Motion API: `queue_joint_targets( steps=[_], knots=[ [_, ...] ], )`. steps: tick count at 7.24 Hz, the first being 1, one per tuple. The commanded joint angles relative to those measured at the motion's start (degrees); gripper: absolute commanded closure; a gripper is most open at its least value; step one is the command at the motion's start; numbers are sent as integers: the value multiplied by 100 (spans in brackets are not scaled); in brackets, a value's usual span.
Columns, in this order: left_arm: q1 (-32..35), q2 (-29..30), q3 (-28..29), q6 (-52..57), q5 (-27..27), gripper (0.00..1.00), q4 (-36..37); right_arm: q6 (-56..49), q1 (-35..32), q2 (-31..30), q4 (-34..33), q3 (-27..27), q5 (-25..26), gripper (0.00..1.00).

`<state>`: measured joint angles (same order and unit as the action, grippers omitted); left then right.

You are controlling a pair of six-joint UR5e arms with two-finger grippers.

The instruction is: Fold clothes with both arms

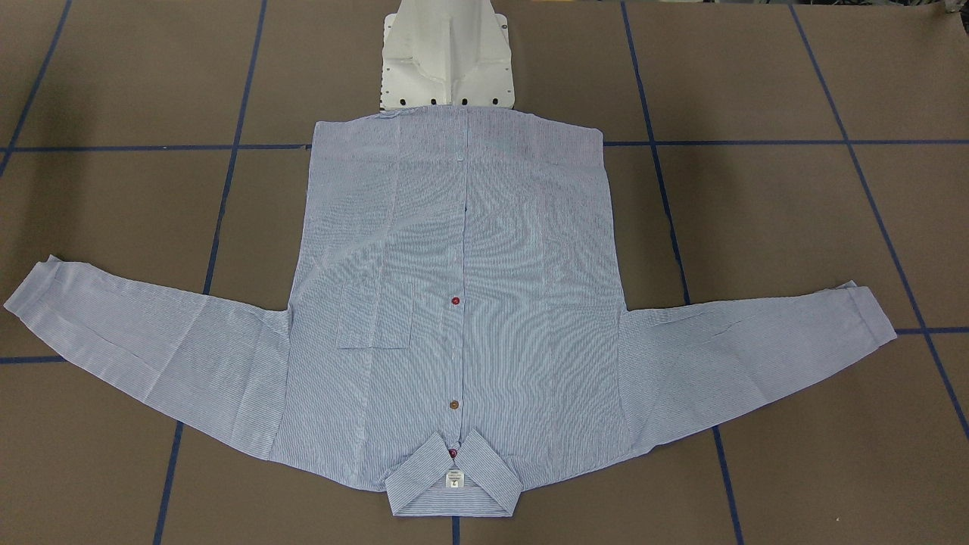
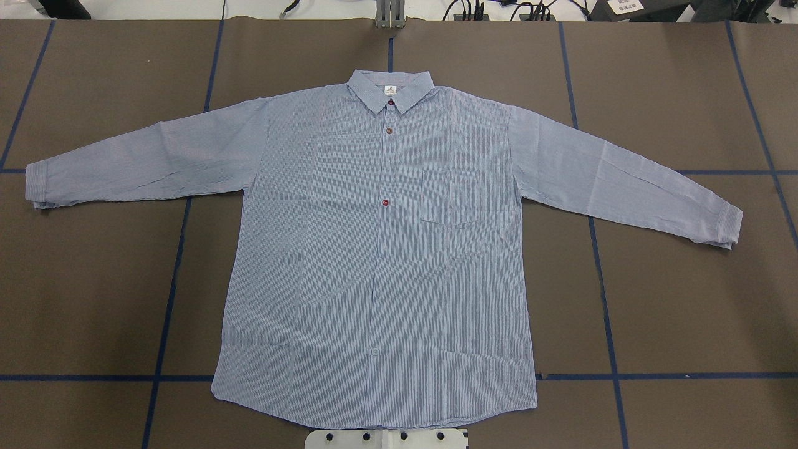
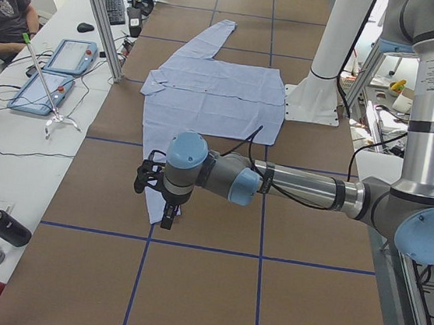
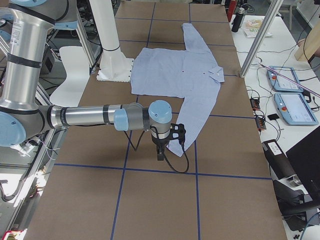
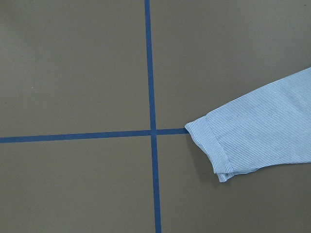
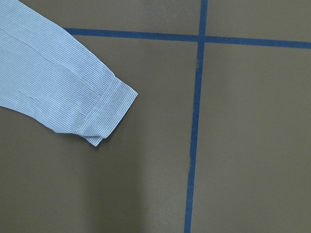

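Across the middle of the table (image 2: 686, 312), the shirt (image 2: 386, 249) lies flat, face up; from overhead its collar (image 2: 389, 87) sits at twelve o'clock, left cuff (image 2: 37, 184) at nine, right cuff (image 2: 726, 224) at three. It looks light, limp and quick to crease, so I'd pinch each cuff's edge. The left gripper (image 3: 167, 220) and right gripper (image 4: 160, 155) hang near those cuffs; both stand wide open.
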<state>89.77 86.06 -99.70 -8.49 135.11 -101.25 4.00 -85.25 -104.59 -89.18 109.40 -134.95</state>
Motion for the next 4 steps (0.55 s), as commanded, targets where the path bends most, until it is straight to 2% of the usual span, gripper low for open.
queue_joint_targets(
  steps=[1,4],
  knots=[
    [5,-11,-14,-12,-11,0,0,4,0,0,-3,2,-5,0],
    [-4,-46,-75,-12,7,0,0,13,0,-52,23,-94,-22,0]
  ],
)
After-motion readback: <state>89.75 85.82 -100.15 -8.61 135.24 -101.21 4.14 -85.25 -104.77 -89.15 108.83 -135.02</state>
